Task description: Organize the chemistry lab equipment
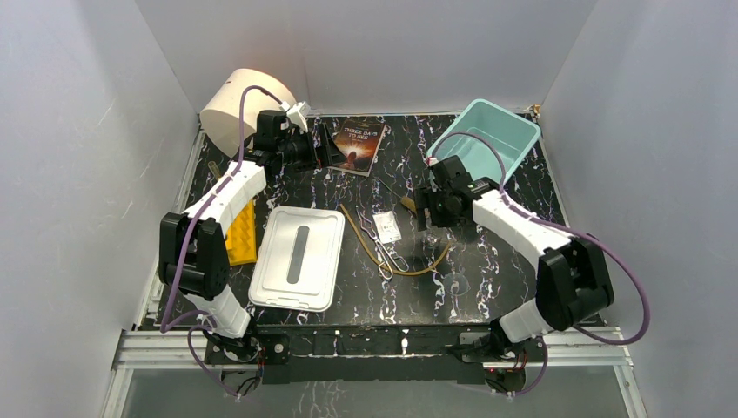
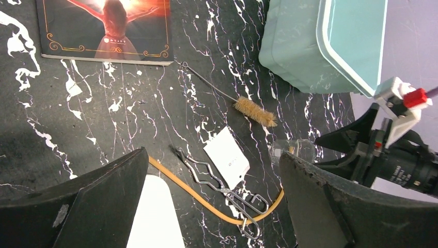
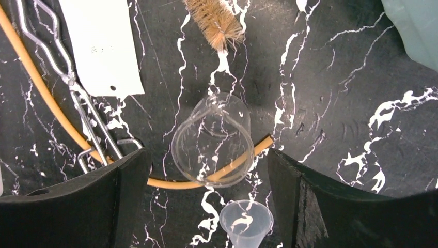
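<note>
The clear glass beaker (image 3: 212, 139) sits on the black marble table just ahead of my open, empty right gripper (image 3: 206, 173) (image 1: 426, 211), its rim level with the fingertips. The tan rubber tubing (image 3: 46, 103) (image 1: 409, 268) curves past the near side of the beaker. The metal tongs (image 1: 380, 246) (image 2: 217, 183) lie across the tubing, with the white packet (image 1: 388, 226) (image 2: 227, 157) beside them. The brown brush (image 2: 255, 112) (image 3: 214, 20) lies beyond. A small clear cone-shaped cup (image 3: 247, 219) stands on the table nearer to me. My left gripper (image 1: 324, 150) (image 2: 214, 206) is open and empty, raised near the book. The blue-ended tube is out of view.
A teal bin (image 1: 513, 131) stands at the back right. A white tray (image 1: 270, 287) lies left of centre, with a yellow block (image 1: 242, 233) beside it. The dark-covered book (image 1: 357, 144) and the big cream cylinder (image 1: 228, 113) are at the back left.
</note>
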